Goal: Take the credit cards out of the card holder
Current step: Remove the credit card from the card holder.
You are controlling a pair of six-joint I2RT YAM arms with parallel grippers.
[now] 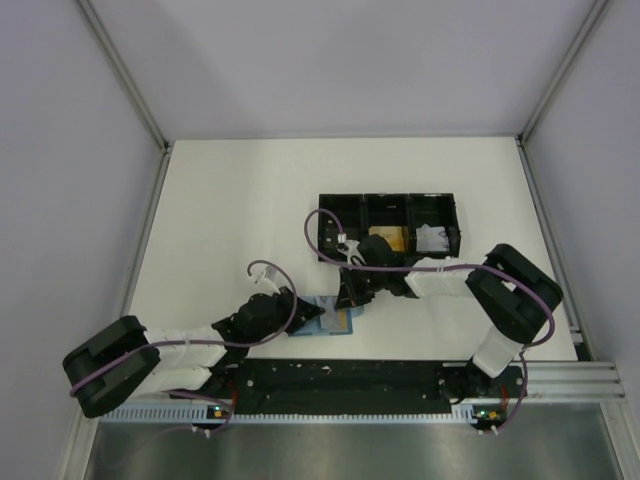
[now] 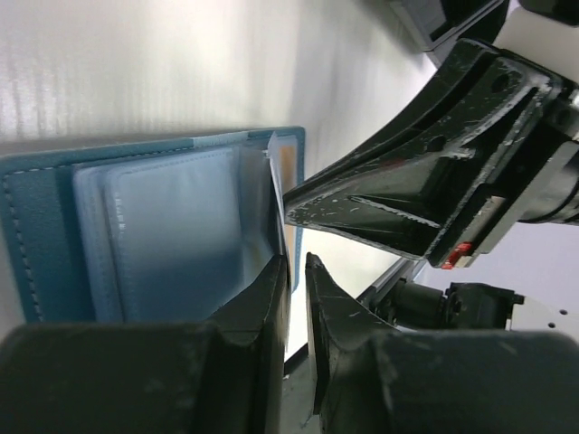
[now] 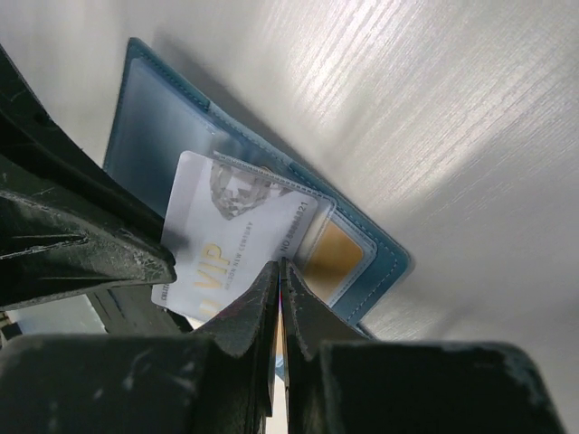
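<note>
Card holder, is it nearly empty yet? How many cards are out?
Done: one orange-gold card lies in the middle compartment of the black tray. In hand: the right gripper pinches a white VIP card, partly pulled out of the card holder, with the left gripper at the holder's edge. Left: a gold card sits in a slot, not yet out; more may be hidden.

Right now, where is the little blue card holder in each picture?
Top external: card holder low in the middle.
Left wrist: holder on the left side, lying open.
Right wrist: holder upper middle, white card poking out.
Shared landmark: the white table underneath it.
</note>
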